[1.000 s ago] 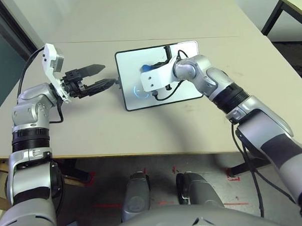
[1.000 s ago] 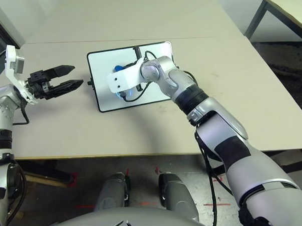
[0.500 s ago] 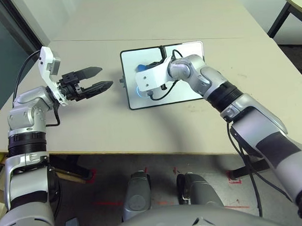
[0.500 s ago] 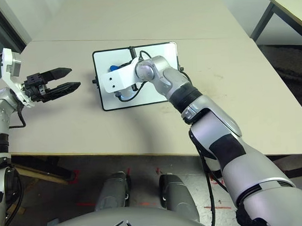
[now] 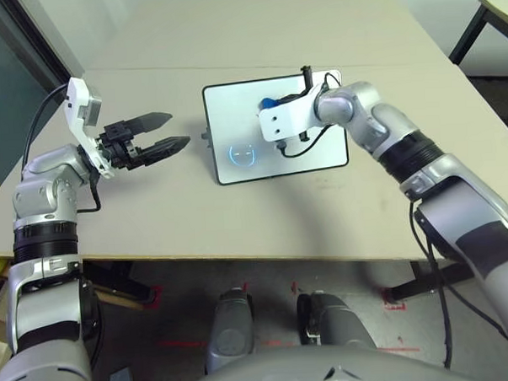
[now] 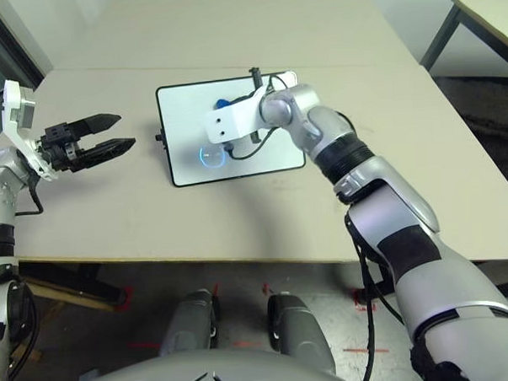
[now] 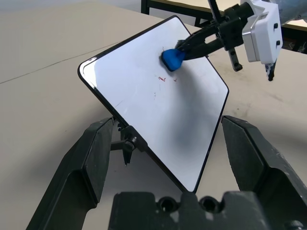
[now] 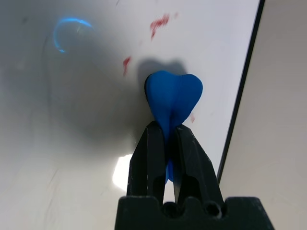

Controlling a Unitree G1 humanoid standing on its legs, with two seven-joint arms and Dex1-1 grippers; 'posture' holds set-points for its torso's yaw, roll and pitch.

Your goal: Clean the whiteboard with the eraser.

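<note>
The worktop (image 5: 171, 228) carries the whiteboard (image 5: 243, 132), its face bearing a few small red marks (image 8: 159, 24). Over the board, the right end effector (image 8: 168, 128) grips the blue eraser (image 8: 169, 98), squeezed between its fingers. Beside the board, the left end effector (image 5: 177, 130) is open, with nothing between its fingers. The red marks lie near the eraser.

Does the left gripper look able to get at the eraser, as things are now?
Probably not: the right gripper holds the eraser squeezed between its fingers, although the left gripper is open and empty.
</note>
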